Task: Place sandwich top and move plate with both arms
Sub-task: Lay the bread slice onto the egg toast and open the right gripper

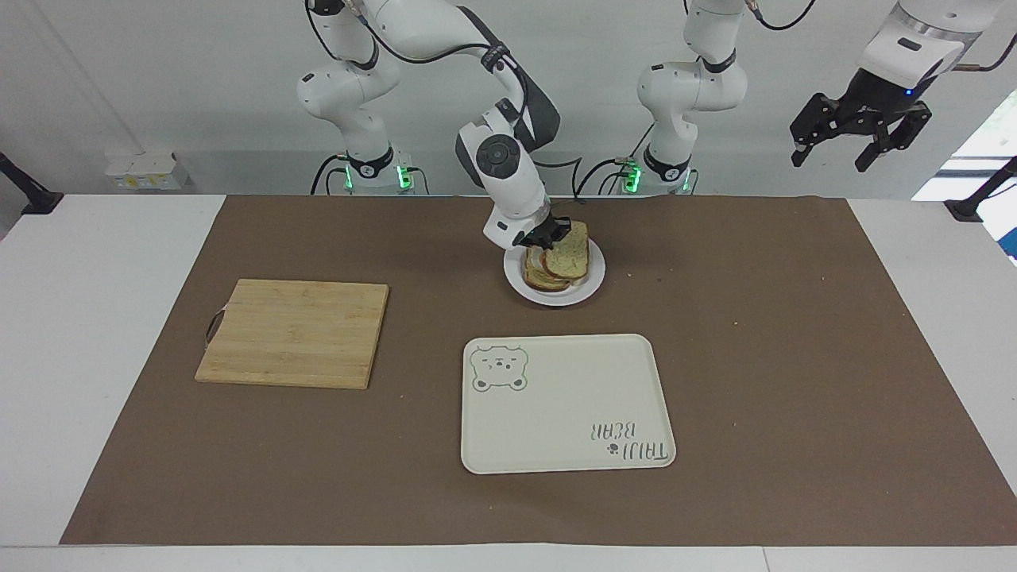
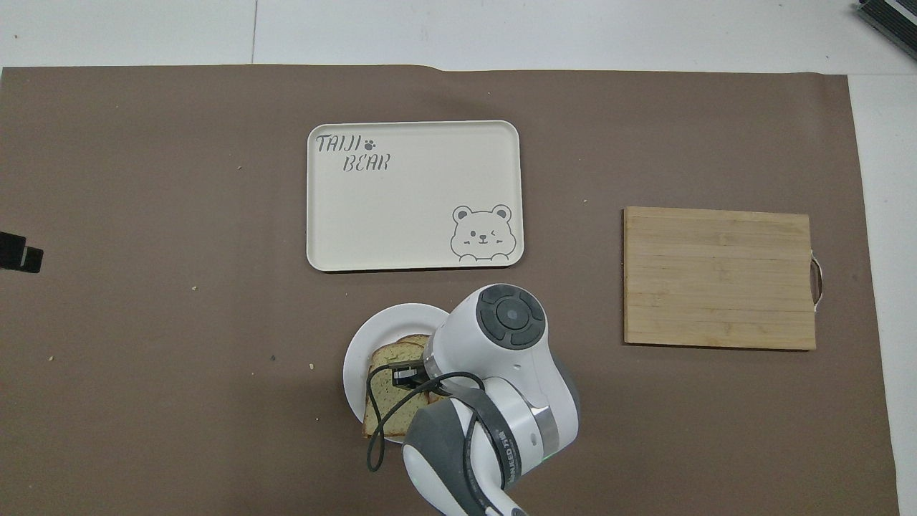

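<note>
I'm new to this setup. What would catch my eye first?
The right claw holds the sandwich top tilted over the bread on the plate, near the robots. The bear tray lies farther out, a cutting board lies toward the right arm's end, and the left claw waits high.

You see a white table (image 1: pixel 95 334) under a brown mat (image 1: pixel 794 334), a pale grey wall (image 1: pixel 159 79) at twelve o'clock, a bright window (image 1: pixel 981 155) at two o'clock.
</note>
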Tool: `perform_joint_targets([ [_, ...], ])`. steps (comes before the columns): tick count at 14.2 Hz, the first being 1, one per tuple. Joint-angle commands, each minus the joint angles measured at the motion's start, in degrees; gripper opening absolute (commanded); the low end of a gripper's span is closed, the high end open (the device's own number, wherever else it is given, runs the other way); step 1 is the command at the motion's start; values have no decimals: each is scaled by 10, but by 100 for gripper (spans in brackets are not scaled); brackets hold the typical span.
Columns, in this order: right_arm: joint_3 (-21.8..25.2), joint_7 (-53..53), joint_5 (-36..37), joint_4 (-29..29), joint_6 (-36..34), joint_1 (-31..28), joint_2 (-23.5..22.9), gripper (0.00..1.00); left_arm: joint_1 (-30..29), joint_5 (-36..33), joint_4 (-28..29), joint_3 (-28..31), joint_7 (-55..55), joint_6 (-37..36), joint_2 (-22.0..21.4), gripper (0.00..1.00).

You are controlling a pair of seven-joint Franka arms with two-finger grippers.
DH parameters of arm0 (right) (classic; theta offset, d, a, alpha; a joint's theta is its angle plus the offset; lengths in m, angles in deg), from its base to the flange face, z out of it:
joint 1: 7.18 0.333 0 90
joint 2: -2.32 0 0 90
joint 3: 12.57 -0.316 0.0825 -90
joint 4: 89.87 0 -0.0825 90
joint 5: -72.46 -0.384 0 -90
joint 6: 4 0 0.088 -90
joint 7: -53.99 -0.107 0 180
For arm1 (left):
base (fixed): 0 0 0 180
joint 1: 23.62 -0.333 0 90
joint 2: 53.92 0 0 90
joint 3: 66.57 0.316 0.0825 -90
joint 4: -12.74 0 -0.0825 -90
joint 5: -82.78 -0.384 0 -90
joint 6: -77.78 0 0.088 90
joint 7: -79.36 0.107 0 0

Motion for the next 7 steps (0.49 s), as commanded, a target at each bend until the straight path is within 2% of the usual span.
perform_joint_targets([
  [1,1,18,-4,-19,21,-5,9,0,-1,2,22,-2,-8,1,-19,100],
  [5,2,14,-4,-13,33,-11,3,0,0,2,22,-2,-8,1,-19,100],
  [6,2,12,-3,-8,31,-15,1,18,0,2,22,-3,-8,1,-18,100],
  [7,4,15,-2,-7,30,-18,4,67,0,2,22,-3,-8,1,-19,100],
])
